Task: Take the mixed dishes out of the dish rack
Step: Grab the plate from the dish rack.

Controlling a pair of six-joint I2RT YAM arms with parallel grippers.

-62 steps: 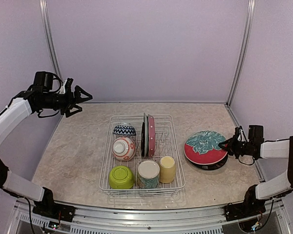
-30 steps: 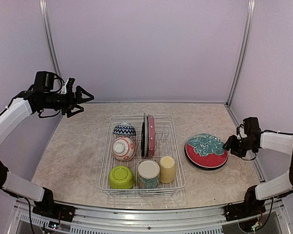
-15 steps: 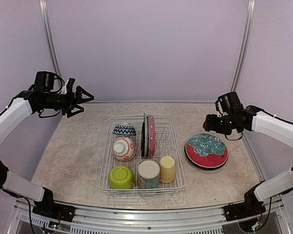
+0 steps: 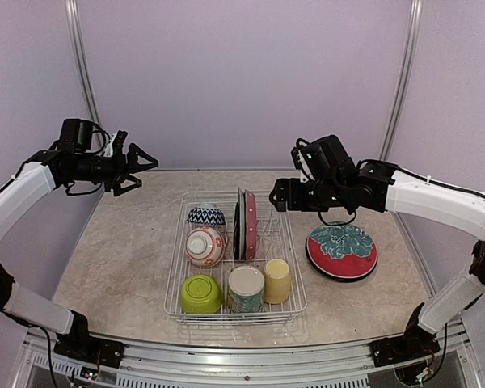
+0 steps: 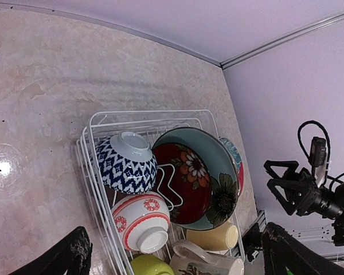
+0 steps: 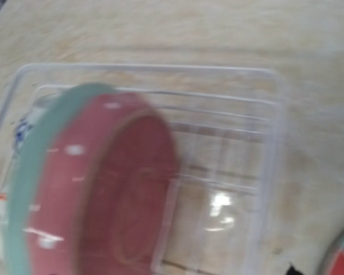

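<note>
White wire dish rack at mid-table is seen loaded; its upright plates are faced by the right claw, open, likely for an edge grip; left claw is held spread, aside.

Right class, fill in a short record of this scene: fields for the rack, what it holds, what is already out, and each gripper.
Rack: white wire dish rack, mid-table
Upright in slots: plates
Bowls inside: blue zigzag bowl, red-white bowl, lime green bowl
Cups inside: mug, yellow cup
Already out: red floral plate, on the table right of the rack
Left gripper: open, empty, raised at back left
Right gripper: above the rack's back right corner; open
</note>
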